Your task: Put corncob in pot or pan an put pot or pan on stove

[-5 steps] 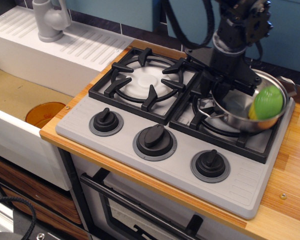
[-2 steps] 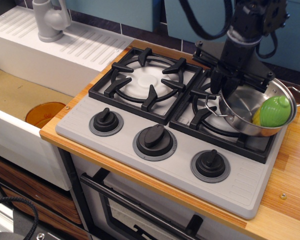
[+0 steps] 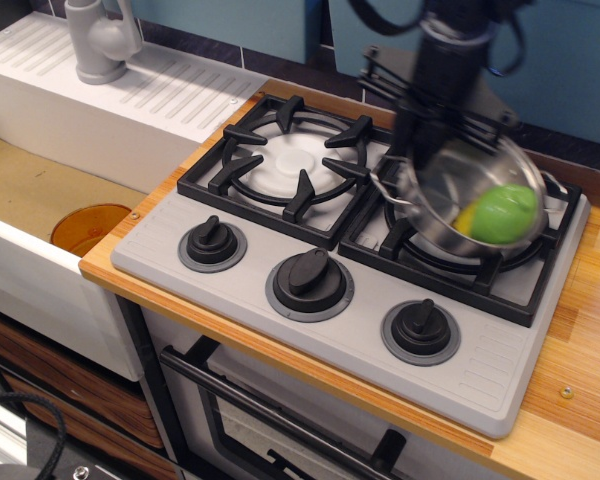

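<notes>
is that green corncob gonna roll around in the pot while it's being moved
Probably. The corncob is smooth and egg-shaped, so it likely rolls easily. It lies loose against the low side of the tilted pot, whose slick steel offers little grip. It looks like light plastic, so small jolts from the gripper may shift it.

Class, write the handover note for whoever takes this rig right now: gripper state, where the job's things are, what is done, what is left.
Gripper: blurred at the back rim of the pot; it seems to be holding it, but whether it is shut cannot be told.
Corncob: inside the pot, on its right side.
Pot: tilted over the right grate of the stove; whether it rests on it is unclear.
Done: corncob is in the pot.
Left: set the pot level on the left burner, release, withdraw.
</notes>
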Robot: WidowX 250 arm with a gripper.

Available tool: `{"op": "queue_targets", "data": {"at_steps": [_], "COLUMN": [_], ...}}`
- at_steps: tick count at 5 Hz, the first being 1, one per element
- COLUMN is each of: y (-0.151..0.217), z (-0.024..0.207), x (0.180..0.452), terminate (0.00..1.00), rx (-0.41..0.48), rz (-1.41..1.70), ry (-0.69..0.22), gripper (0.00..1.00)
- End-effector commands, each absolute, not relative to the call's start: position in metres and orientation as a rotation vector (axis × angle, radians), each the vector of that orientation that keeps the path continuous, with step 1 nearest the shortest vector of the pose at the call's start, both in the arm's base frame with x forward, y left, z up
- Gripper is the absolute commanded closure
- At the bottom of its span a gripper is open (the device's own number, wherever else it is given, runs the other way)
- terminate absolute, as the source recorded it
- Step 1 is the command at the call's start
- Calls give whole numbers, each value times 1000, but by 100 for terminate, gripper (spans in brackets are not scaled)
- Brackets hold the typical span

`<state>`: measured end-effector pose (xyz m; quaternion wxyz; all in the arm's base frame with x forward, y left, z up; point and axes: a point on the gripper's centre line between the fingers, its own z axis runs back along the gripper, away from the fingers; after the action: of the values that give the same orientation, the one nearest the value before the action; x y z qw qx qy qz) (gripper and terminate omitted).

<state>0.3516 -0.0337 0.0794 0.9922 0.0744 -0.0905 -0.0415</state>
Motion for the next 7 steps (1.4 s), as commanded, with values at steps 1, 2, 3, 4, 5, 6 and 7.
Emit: {"op": "queue_targets", "data": {"at_steps": [1, 2, 3, 4, 5, 6, 7], "y": [9, 30, 48, 61, 74, 88, 103], "z": [113, 113, 110, 103, 93, 86, 81], "x": [373, 378, 384, 389, 392, 392, 389], "terminate": [0, 0, 0, 0, 0, 0, 0], "rx": [129, 120, 114, 100, 87, 84, 87], "rz": [-123, -144, -160, -172, -183, -194, -206], "ry": [-282, -276, -273, -280, -291, -301, -305], "gripper": [100, 100, 100, 100, 100, 100, 100]}}
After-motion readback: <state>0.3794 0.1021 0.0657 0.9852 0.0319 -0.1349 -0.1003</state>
